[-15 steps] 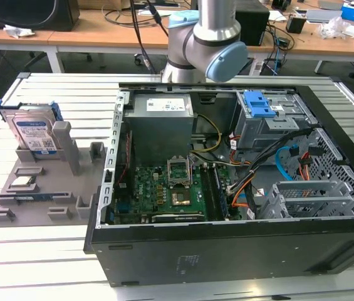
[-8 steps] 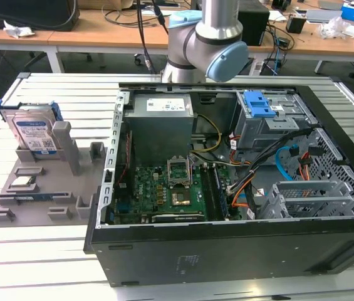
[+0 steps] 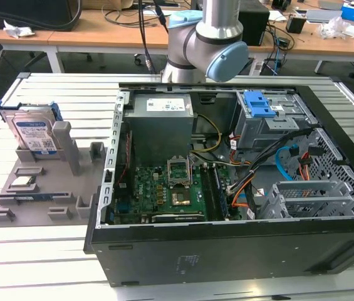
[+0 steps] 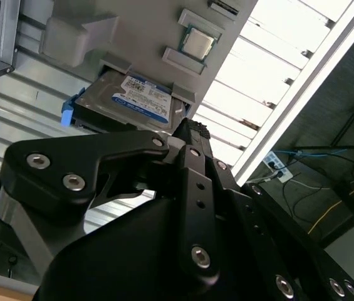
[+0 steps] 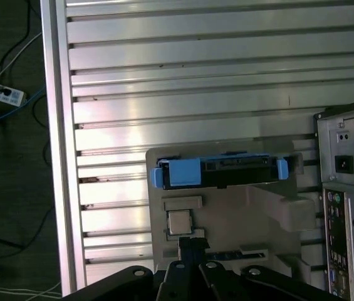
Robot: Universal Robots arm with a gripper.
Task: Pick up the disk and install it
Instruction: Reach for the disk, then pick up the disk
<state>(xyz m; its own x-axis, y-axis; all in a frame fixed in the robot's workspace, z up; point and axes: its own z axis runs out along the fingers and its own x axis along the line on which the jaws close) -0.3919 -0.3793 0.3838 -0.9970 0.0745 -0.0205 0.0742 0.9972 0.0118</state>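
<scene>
The disk stands on its short edge in a slot at the far end of a grey plastic holder. The holder lies on the ribbed aluminium desk, to the exterior view's left of the open computer case. The disk's silver face with its white-and-blue label is bare above the slot, and its blue carrier frame wraps the rim. Its upper edge is free, and open desk lies beyond it.

In the first wrist view the disk shows as a thin dark bar with blue ends. A small square metal chip sits in a pocket between it and the gripper. The black fingers look pressed together, pinching nothing, well apart from the disk.

In the second wrist view the gripper points toward the disk. A bare strip of desk separates holder and case. Inside the case a blue latch tops the drive cage, with loose orange and black cables nearby.
</scene>
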